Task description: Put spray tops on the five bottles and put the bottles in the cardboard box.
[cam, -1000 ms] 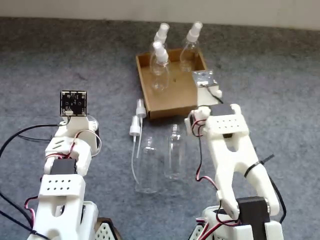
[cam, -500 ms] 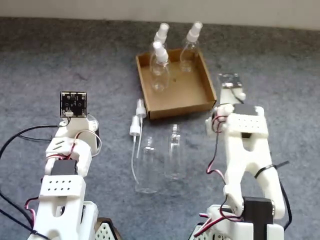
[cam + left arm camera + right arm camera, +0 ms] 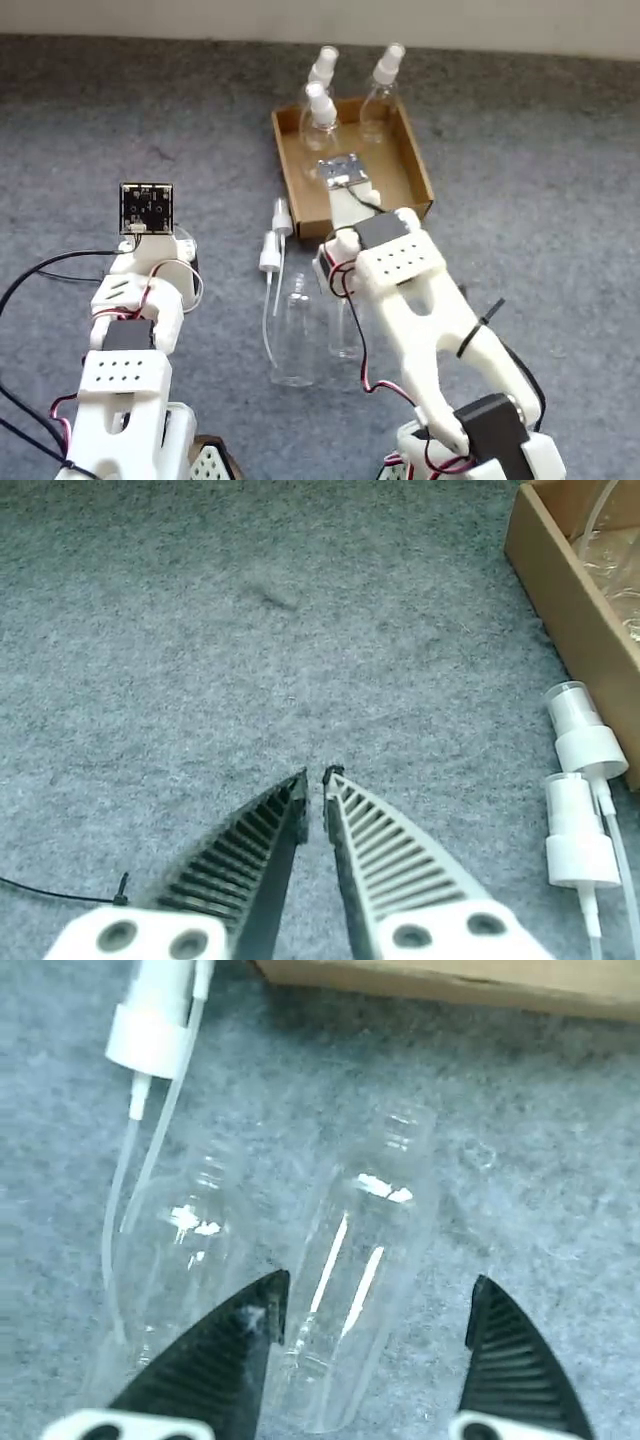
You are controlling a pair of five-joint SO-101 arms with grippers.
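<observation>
Two clear uncapped bottles lie side by side on the grey carpet, one [image 3: 170, 1250] nearer the spray tops and the other [image 3: 360, 1250] beside it. My right gripper [image 3: 378, 1282] is open just above the second bottle, one finger on each side of it, holding nothing. Two loose white spray tops [image 3: 575, 720] [image 3: 580, 825] lie beside the cardboard box [image 3: 405, 190]. Three bottles with spray tops [image 3: 322, 130] [image 3: 325, 65] [image 3: 383, 85] stand in the box. My left gripper [image 3: 315, 778] is shut and empty over bare carpet, to the left of the spray tops.
The right arm [image 3: 400, 265] stretches over the carpet in front of the box and covers part of one lying bottle [image 3: 345, 310]. The other lying bottle [image 3: 293, 330] is beside it. Black cables trail by the left arm's base [image 3: 120, 380].
The right arm swung from beside the box's right edge to the left and now hangs over the two lying bottles. The left arm stayed still.
</observation>
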